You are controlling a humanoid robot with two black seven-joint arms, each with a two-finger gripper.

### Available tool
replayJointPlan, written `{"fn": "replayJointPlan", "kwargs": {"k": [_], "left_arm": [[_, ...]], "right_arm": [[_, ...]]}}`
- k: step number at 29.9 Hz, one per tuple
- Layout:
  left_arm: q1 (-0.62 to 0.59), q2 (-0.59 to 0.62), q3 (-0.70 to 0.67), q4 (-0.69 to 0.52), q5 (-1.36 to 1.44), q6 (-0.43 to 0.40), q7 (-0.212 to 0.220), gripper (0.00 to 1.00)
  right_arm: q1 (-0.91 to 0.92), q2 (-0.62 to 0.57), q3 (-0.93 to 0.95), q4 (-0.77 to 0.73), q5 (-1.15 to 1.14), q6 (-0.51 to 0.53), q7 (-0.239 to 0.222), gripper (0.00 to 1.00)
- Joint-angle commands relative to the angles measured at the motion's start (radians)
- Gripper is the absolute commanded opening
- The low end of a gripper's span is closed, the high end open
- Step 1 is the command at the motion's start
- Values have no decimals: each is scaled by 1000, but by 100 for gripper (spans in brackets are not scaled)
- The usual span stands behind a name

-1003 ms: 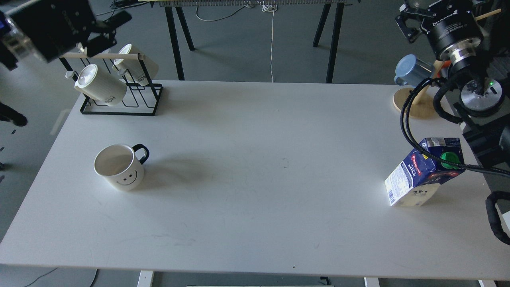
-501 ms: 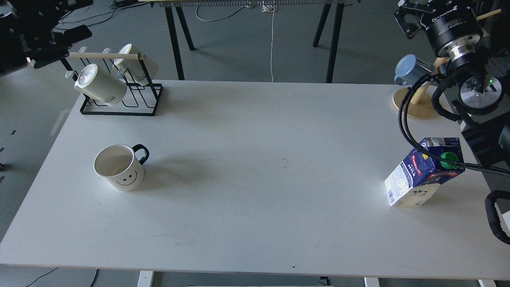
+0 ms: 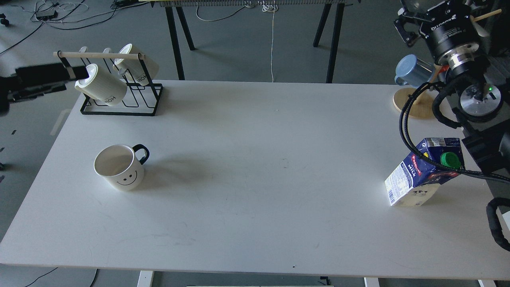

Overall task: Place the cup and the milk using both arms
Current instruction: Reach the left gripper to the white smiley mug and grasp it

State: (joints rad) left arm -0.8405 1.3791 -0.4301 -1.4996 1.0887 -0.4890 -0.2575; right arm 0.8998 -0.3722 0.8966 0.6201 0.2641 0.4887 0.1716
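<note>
With the cup (image 3: 119, 166) at left center of the table (image 3: 255, 207) and the milk (image 3: 424, 171) at right, both arms empty and finger spacing indeterminate on the left gripper (image 3: 59, 73) and right gripper (image 3: 414, 20), the cable (image 3: 406, 127) crossing the carton could topple it.

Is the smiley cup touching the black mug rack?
Apart. The head view shows bare table between the cup and the black mug rack.
</note>
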Motion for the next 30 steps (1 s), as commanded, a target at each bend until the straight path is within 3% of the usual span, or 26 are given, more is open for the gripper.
{"fn": "replayJointPlan", "kwargs": {"k": [1, 9, 14, 18, 24, 30], "left_arm": [[3, -15, 1, -31, 199, 0, 0, 96], [12, -159, 51, 78, 476, 0, -3, 96], [21, -181, 171, 113, 508, 82, 7, 95], [24, -256, 215, 211, 576, 128, 6, 95], [49, -327, 215, 341, 582, 159, -8, 88], [69, -376, 217, 369, 583, 164, -14, 76]], "right_arm": [[-22, -2, 10, 18, 0, 0, -3, 100], [-19, 6, 10, 18, 0, 0, -3, 100], [-19, 1, 10, 18, 0, 0, -3, 100], [-15, 2, 10, 18, 0, 0, -3, 100], [-10, 6, 10, 17, 0, 0, -3, 100], [2, 6, 8, 12, 0, 0, -3, 100]]}}
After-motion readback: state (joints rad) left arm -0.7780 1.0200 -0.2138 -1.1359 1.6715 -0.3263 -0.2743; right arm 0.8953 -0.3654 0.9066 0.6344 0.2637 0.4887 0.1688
